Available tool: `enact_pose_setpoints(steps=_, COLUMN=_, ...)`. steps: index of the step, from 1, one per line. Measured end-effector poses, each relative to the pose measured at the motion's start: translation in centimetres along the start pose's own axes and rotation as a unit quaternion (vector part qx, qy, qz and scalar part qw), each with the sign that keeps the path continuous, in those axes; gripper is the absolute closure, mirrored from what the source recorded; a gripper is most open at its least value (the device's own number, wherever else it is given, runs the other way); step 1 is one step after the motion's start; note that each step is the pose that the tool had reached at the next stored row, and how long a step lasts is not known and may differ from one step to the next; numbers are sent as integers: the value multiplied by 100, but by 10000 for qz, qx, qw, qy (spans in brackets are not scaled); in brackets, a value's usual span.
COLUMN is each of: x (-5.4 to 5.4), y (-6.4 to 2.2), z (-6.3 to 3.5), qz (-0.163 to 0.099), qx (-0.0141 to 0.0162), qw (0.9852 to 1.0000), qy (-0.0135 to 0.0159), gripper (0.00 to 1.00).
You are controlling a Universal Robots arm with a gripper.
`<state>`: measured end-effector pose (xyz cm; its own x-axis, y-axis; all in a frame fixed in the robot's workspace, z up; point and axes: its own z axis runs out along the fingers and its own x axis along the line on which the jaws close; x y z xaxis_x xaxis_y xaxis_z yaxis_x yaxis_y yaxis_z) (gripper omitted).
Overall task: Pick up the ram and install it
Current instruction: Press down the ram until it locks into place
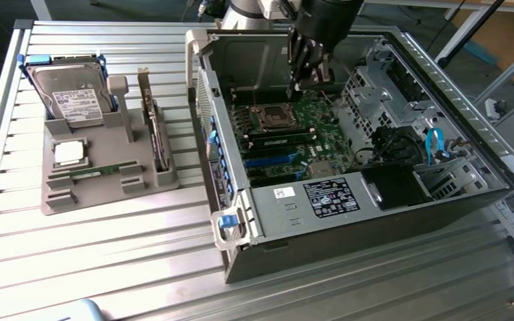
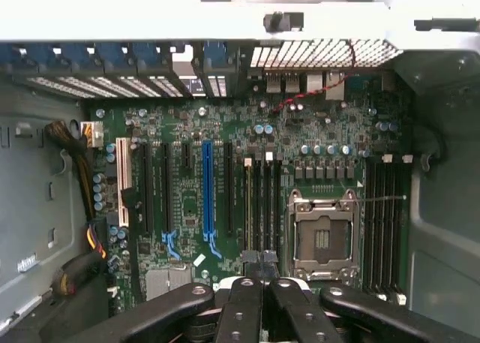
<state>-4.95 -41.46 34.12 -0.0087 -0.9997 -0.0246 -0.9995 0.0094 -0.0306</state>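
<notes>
**Inspector:** State the arm's position.

**Assistant:** The arm comes down from the top of the exterior view into the open computer case [image 1: 364,194], which lies on its side on the slatted metal counter [image 1: 105,254]. The hand [image 1: 309,79] points downward over the motherboard [image 1: 297,140], above the processor socket [image 1: 270,117] and towards the case's rear wall.

**Inspector:** Condition of the hand?

**Assistant:** Closed. In the wrist view the black fingers [image 2: 247,313] meet at the tips, and the hand [image 2: 261,272] carries nothing that I can see. It hangs over the board near the empty socket [image 2: 324,238] and the long memory slots [image 2: 262,200] beside it.

**Inspector:** Location of the ram?

**Assistant:** The ram [image 1: 96,172] stands on edge in the grey parts holder [image 1: 105,194] on the counter, well apart from the hand, on the exterior view's left of the case. It sits between two raised blocks, near the front of the holder.

**Inspector:** Other items in that holder?

**Assistant:** A hard drive [image 1: 77,97] in a blue frame leans at the back, a square silver processor [image 1: 69,152] lies just behind the ram, and an expansion card [image 1: 157,134] stands on edge at the side nearest the case.

**Inspector:** Is contact between hand and board confirmed?

**Assistant:** No; the fingertips are well above it.
</notes>
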Motion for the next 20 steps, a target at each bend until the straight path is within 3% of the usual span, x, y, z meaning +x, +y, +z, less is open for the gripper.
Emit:
enact_pose_setpoints(steps=12, x=-2, y=-324, z=10, qz=0, qx=0, qw=10000, qy=0, gripper=90)
enact_pose_setpoints(steps=20, x=-4, y=-340, z=-6, qz=0, qx=0, qw=10000, qy=0, gripper=90)
